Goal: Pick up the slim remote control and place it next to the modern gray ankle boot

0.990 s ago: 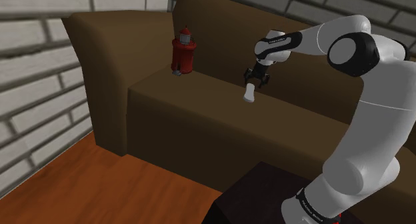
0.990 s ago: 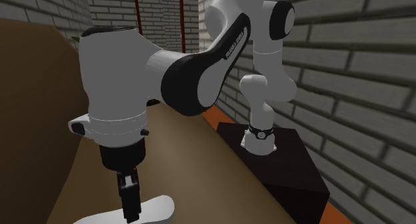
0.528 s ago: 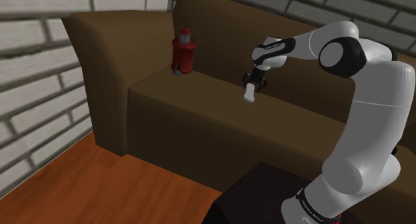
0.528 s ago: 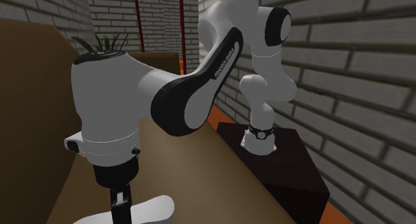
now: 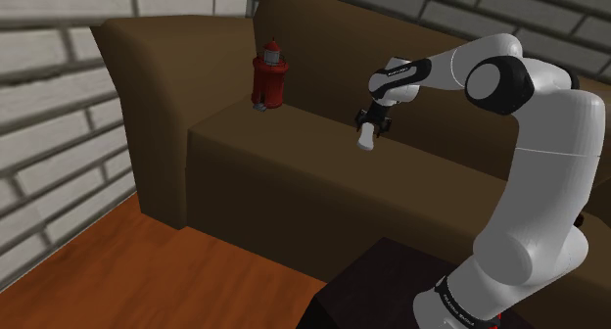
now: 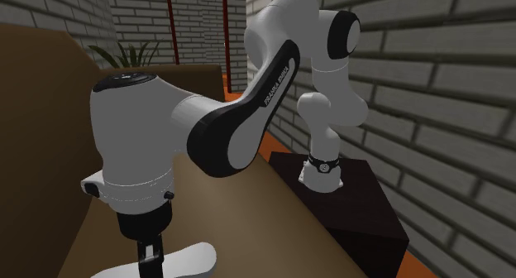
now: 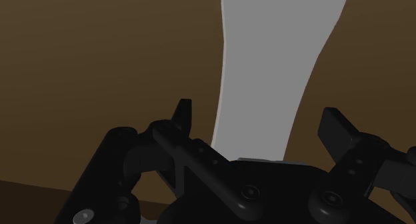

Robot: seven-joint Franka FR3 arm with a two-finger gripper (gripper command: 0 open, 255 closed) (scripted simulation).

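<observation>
Gripper [image 7: 260,121] has sunk lower over the pale slim remote [image 7: 280,49] on the sofa seat [image 5: 284,161], jaws spread either side, not yet clasping; closing looks next

The remote [image 5: 366,137] lay on the sofa [image 5: 264,170] seat, toward the backrest. The gripper [image 5: 371,127] hung directly over it, one finger on either side of the remote and neither touching it (the wrist view left a gap at both). In the shoulder view, a hydrant-shaped object [image 5: 269,77] stood on the seat at ten o'clock from the remote, well apart, near the armrest [image 5: 147,92]. The stand [image 5: 382,283] sat on the floor [image 5: 147,268] at six o'clock, before the sofa.
</observation>
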